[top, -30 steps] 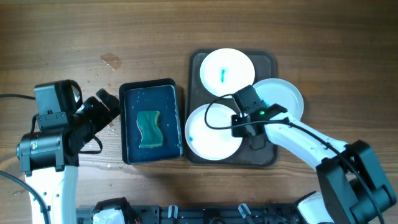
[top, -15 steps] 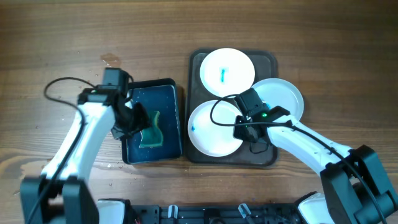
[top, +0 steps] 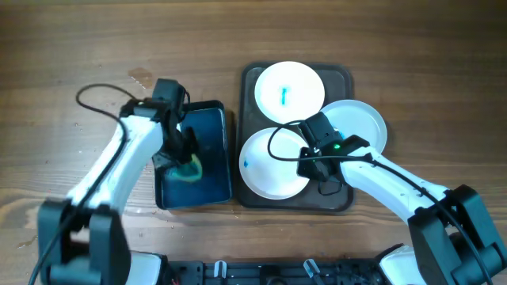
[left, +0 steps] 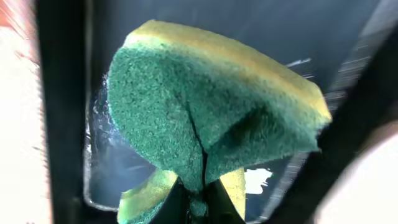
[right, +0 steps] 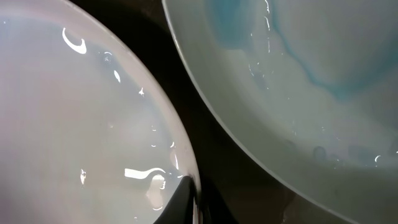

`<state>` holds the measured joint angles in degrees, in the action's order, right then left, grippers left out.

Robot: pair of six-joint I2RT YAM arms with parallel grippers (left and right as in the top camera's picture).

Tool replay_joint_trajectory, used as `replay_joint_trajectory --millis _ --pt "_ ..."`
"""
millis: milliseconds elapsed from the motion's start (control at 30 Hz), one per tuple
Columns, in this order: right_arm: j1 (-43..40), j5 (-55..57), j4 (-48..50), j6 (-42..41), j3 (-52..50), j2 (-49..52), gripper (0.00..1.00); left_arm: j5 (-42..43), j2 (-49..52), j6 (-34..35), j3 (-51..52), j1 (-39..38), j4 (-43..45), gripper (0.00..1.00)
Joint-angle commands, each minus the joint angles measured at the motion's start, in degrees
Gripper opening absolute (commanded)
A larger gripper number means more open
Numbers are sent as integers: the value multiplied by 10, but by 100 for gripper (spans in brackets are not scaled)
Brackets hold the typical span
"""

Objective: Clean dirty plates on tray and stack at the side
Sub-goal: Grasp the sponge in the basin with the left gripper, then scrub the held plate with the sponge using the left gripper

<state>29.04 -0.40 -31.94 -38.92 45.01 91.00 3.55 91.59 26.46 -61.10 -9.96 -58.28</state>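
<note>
No plate stacked yet; cleaning looks barely begun.
All three plates (top: 289,89) sit on the brown tray (top: 341,202), blue smears showing. Left gripper (left: 198,186) pinches the sponge (left: 211,118) over the small tray (top: 212,119) at 9 o'clock. Right gripper (top: 317,168) seems clamped on the 7 o'clock plate (top: 269,166) by its rim.
</note>
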Motion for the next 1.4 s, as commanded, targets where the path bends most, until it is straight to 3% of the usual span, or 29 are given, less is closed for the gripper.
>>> replay_joint_trajectory --millis 0,200,300,467,533,600,667,833,1000,1133,1233,1300,1367 --pt "-2 14 -3 13 -15 2 4 -28 -61 -10 -29 -29 2 4" --pt "-1 14 -3 13 -15 2 4 -26 -48 -5 -29 -68 24 4" --pt "-2 14 -2 12 -15 2 4 147 -42 -2 -25 -117 92 4" --pt "-2 7 -2 10 -15 2 4 146 19 71 4 -230 225 4" --pt "-2 5 0 7 -15 2 4 144 55 75 4 -239 232 4" --pt "-2 3 0 -3 -15 2 4 119 98 71 4 -240 233 4" --pt "-2 3 0 -3 -15 2 4 17 148 68 4 -239 215 4" --pt "-2 3 0 -3 -15 2 4 -169 144 69 -10 -239 144 4" --pt "-2 3 -4 -3 -15 2 4 -225 143 74 -32 -239 118 4" --pt "-2 3 -5 -3 -15 2 4 -126 132 74 -58 -239 108 4" --pt "-2 4 -4 -2 -15 2 4 27 96 52 -67 -226 111 4" --pt "-2 4 3 15 -15 2 4 93 32 38 -67 -169 75 4" --pt "-2 4 14 28 -15 2 4 81 -10 11 -67 -104 42 4"
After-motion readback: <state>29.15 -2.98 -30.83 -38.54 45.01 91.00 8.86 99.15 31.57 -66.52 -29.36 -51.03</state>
